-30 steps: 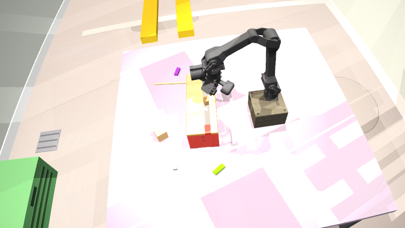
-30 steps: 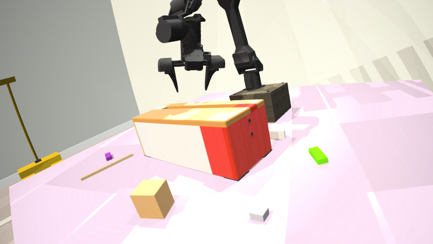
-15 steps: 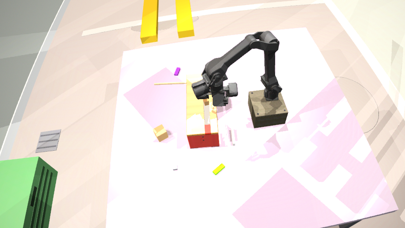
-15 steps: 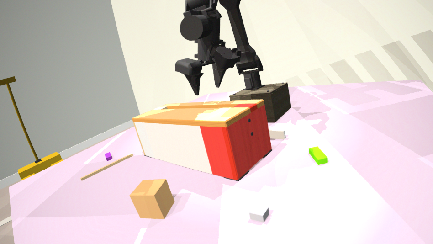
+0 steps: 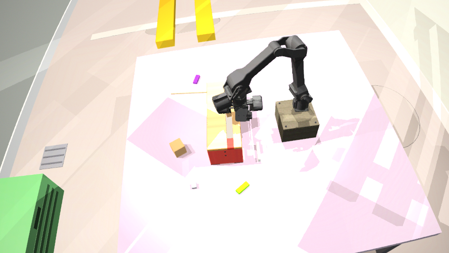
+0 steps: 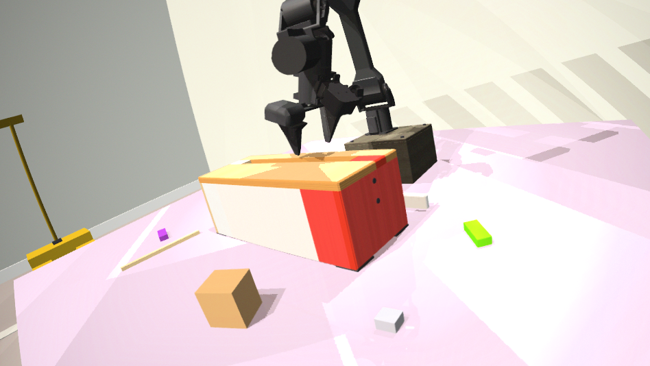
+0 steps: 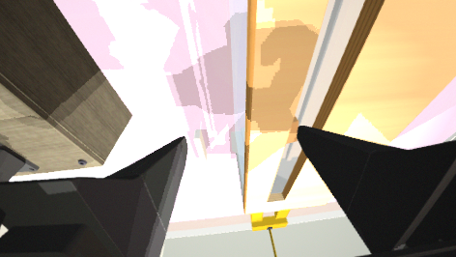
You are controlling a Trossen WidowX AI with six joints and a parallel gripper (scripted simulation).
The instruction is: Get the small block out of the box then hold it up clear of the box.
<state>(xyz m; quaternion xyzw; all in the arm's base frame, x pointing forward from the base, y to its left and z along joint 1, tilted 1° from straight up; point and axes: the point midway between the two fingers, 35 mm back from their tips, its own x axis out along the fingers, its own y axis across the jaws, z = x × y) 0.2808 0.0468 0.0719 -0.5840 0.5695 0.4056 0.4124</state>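
The jaws stand wide apart and empty above the box (image 6: 299, 190) at frame centre. The small block (image 5: 229, 114) sits on the shelf beneath them. A push toward the lower red end risks dropping it into the closed pocket.

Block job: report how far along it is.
Done: only the approach. The open, empty gripper is poised over the slot in the top of the box, one finger nearly touching the lid. In hand: reaching in for the block, on the shelf under the gripper. Left: get it out the open end, avoid the pocket, grasp, lift.
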